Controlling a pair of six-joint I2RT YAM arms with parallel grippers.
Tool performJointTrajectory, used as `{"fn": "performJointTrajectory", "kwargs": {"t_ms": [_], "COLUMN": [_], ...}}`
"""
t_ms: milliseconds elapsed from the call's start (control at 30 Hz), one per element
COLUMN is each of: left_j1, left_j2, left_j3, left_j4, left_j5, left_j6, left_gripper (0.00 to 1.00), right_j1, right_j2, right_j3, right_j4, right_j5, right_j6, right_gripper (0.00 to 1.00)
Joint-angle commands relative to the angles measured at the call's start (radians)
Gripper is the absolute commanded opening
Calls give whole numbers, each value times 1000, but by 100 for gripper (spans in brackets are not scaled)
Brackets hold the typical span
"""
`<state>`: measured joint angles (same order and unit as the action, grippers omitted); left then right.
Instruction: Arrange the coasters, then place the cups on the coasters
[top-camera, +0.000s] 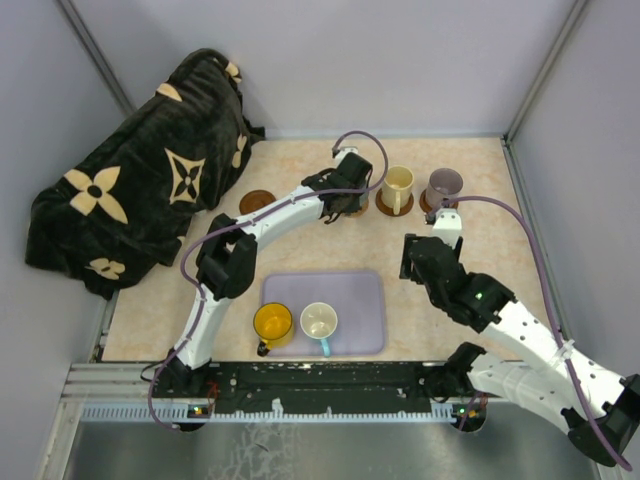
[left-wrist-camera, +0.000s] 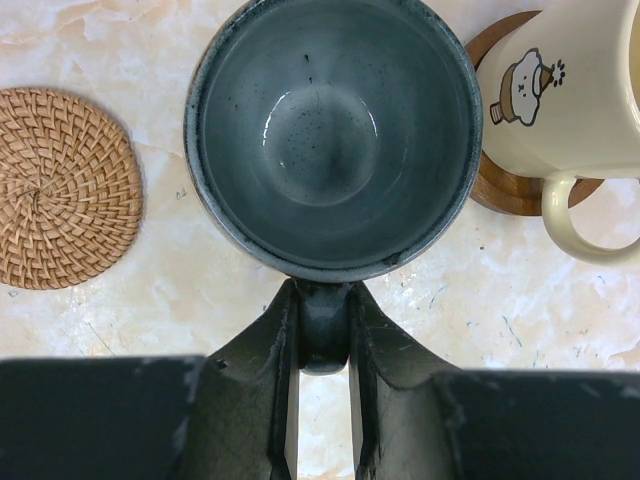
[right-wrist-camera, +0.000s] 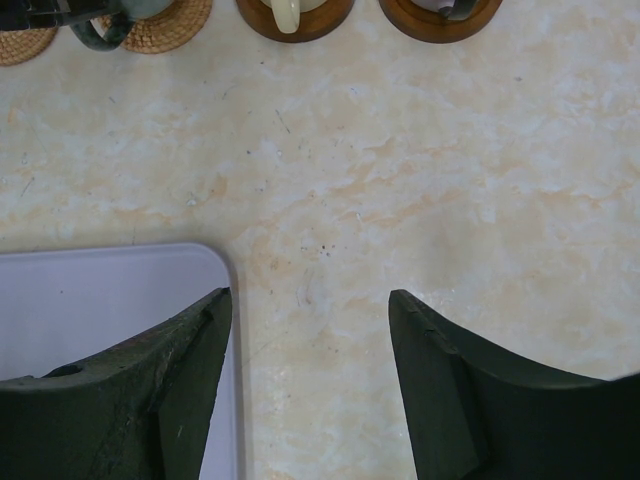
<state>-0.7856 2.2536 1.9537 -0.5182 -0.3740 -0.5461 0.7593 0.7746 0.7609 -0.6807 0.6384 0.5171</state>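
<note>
left hand (left-wrist-camera: 322, 345) is clamped on the handle of the grey-green cup (left-wrist-camera: 330, 130), which is at the back of the surface (right-wrist-camera: 450, 180) over a woven coaster (right-wrist-camera: 175, 25), just left of the pale yellow cup (left-wrist-camera: 570, 90). right hand (right-wrist-camera: 310, 330) hangs wide open by the tray (right-wrist-camera: 100, 300) corner

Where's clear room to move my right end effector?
Bare table runs between the lavender tray and the back row; the tray's right half is free. Back row is crowded: left end effector on the grey-green cup, beside the pale yellow cup.
</note>
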Motion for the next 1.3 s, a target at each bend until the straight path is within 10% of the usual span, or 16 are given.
{"fn": "performJointTrajectory", "kwargs": {"t_ms": [0, 867, 967, 1267], "left_j1": [-3, -2, -2, -3], "left_j2": [-9, -28, -30, -41], "left_j3": [29, -67, -61, -62], "left_j4": [56, 87, 83, 67], "left_j5": [-19, -15, -13, -14], "left_j6": [-6, -16, -15, -17], "left_gripper": [0, 1, 25, 50], "right_j1": [5, 4, 5, 4], "right_j2": [-8, -14, -17, -18], "right_j3": [13, 14, 12, 11], "right_j4": [23, 20, 21, 24], "right_j5": [19, 19, 14, 10], "right_j6": [-4, -3, -3, -3], "right_gripper": [65, 65, 65, 65]}}
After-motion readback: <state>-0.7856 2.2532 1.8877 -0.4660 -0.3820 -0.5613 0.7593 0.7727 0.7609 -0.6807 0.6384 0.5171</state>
